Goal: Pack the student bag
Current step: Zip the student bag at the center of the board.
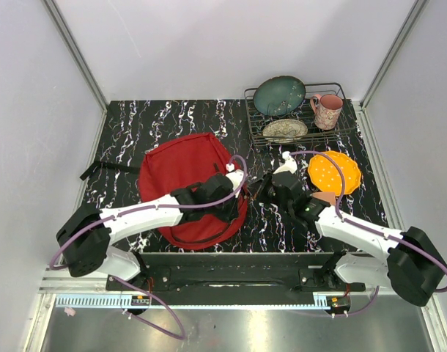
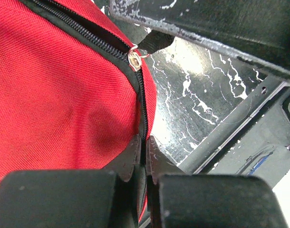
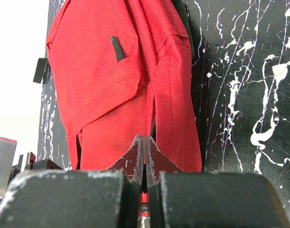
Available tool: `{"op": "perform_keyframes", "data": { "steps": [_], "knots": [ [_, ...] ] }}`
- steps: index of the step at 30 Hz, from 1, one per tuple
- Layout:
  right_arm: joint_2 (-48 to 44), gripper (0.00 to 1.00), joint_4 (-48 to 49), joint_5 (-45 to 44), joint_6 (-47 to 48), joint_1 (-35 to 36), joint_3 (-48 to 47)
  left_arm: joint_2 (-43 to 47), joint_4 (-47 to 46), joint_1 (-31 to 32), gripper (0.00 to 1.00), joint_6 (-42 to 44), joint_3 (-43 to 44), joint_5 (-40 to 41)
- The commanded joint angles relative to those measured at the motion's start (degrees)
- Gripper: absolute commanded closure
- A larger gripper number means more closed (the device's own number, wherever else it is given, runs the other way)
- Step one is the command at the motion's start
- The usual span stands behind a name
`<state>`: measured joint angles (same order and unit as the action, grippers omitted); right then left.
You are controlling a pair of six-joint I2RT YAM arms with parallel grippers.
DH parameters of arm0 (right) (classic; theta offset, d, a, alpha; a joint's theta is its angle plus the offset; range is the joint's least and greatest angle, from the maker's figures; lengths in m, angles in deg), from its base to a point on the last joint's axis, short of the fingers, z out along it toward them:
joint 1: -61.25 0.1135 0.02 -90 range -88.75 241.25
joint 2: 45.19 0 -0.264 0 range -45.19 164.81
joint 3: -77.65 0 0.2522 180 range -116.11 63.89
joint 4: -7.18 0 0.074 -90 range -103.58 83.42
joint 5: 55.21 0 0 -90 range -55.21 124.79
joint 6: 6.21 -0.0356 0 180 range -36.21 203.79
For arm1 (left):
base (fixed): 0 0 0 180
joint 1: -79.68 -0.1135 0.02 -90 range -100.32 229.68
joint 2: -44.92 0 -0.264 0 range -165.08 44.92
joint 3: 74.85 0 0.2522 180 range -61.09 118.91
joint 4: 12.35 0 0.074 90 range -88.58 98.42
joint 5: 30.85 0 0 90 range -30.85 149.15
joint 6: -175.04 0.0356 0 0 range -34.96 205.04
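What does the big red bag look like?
The bag is red woven cloth, soft and lying flat on the black speckled table, left of the middle. A black zip runs along its edge, with a small silvery ring on it. A black strap sticks out on its left side. The left pincer is shut on the zip edge. The right pincer is shut right by its cloth; touching is unclear.

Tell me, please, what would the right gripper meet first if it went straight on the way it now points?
The student bag: the shut right gripper points straight at its red side. From the top view only bare table seems to lie between them, though depth is unclear.
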<state>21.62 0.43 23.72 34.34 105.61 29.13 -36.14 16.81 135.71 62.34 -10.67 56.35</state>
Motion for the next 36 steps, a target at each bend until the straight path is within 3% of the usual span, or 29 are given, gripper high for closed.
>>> {"op": "perform_keyframes", "data": {
  "steps": [1,12,36],
  "knots": [
    [-0.8,1.0,3.45,-2.38,0.32,-0.15,-1.18,3.26,-0.37,0.31,1.0,-0.24,-2.85,-1.23],
    [8.06,1.0,4.5,-2.99,2.96,-0.24,-8.56,14.96,1.3,0.75,1.0,-3.58,-14.11,-3.78],
    [25.22,1.0,4.25,-1.5,8.84,-4.63,-25.35,26.21,5.61,2.07,1.0,-8.24,-22.2,-2.38]
  ]
}}
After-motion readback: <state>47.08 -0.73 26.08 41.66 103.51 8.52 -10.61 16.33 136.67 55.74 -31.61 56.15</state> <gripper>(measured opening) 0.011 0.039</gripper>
